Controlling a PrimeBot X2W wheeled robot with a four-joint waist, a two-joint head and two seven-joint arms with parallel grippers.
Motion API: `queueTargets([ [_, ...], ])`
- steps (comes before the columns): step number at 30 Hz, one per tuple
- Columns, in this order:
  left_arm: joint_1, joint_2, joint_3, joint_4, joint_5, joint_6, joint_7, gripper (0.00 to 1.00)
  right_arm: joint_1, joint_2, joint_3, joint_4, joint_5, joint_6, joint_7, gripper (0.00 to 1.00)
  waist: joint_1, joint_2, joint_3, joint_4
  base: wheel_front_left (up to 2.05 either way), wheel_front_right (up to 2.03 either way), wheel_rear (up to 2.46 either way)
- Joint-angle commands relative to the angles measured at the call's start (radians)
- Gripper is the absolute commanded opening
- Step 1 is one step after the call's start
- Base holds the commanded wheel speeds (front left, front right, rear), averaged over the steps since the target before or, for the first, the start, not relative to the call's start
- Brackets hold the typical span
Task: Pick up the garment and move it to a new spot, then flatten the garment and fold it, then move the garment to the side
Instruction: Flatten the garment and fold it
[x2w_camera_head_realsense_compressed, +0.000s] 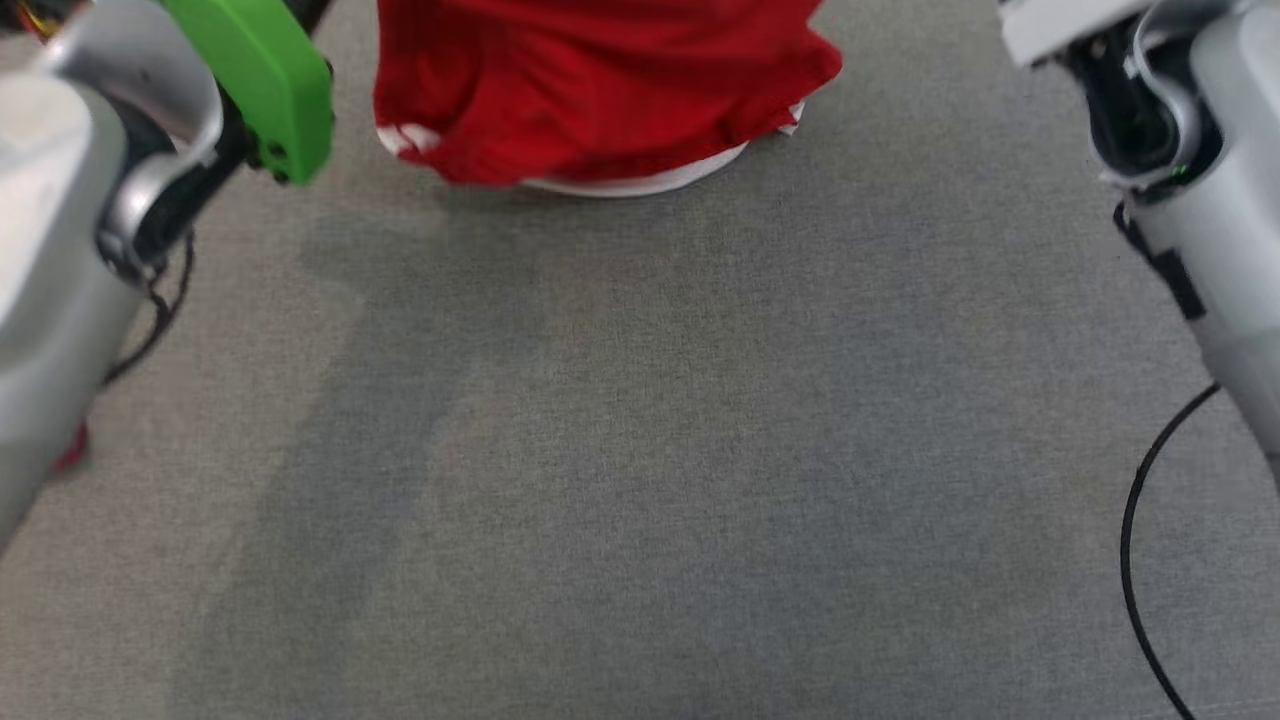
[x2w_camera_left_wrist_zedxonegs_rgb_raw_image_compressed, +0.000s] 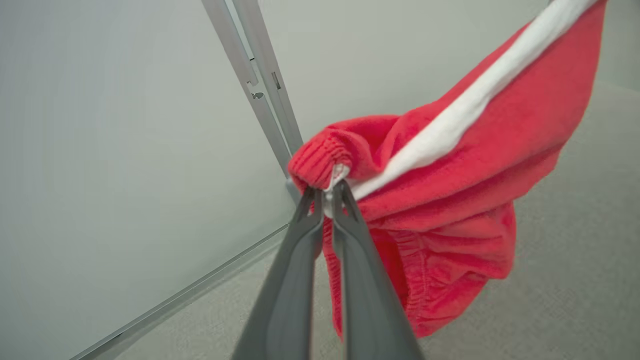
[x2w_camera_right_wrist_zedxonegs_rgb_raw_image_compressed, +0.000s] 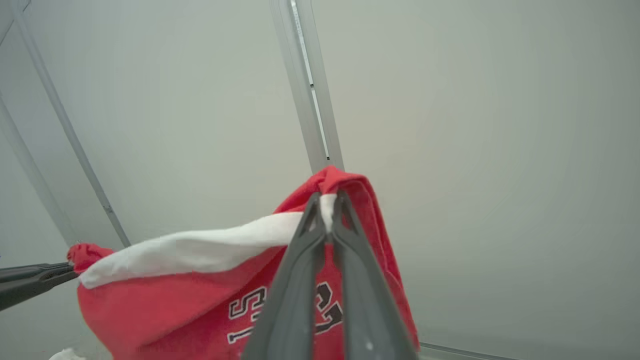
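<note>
Both claws closed, each pinching the garment. Left claw (x2w_camera_left_wrist_zedxonegs_rgb_raw_image_compressed: 326, 192) grips a ribbed red corner. Right claw (x2w_camera_right_wrist_zedxonegs_rgb_raw_image_compressed: 327, 200) grips the other end of the white band.

Garment (x2w_camera_head_realsense_compressed: 600, 90) hangs between them, long axis running left to right, body sagging below toward the table (x2w_camera_head_realsense_compressed: 640, 480). Cannot tell if the hem touches. Neither arm is nearer. Bare table lies on the robot's side of the cloth, so laying it down likely means drawing back evenly.

You see garment (x2w_camera_left_wrist_zedxonegs_rgb_raw_image_compressed: 480, 170): fuzzy fleece cloth, ribbed hem | surface (x2w_camera_head_realsense_compressed: 640, 450): matt rough woven fabric | fingers (x2w_camera_left_wrist_zedxonegs_rgb_raw_image_compressed: 285, 300): smooth matt plastic | rail (x2w_camera_left_wrist_zedxonegs_rgb_raw_image_compressed: 255, 75): dull smooth metal
</note>
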Motion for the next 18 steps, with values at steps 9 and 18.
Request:
queueTargets([
  [9,-0.405,-0.030,-0.042,0.214,-0.085,-0.001,-0.063,0.00,-0.374,-0.051,0.010,0.121,0.006,0.000,-0.055,0.00,-0.0003,0.0000,0.244,-0.023,0.00,0.00,0.00],
  [18,-0.539,-0.085,-0.101,0.349,-0.182,0.000,-0.131,0.00,-0.532,-0.053,0.066,0.202,0.044,0.000,-0.085,0.00,-0.0003,0.0000,0.264,-0.038,0.00,0.00,0.00],
])
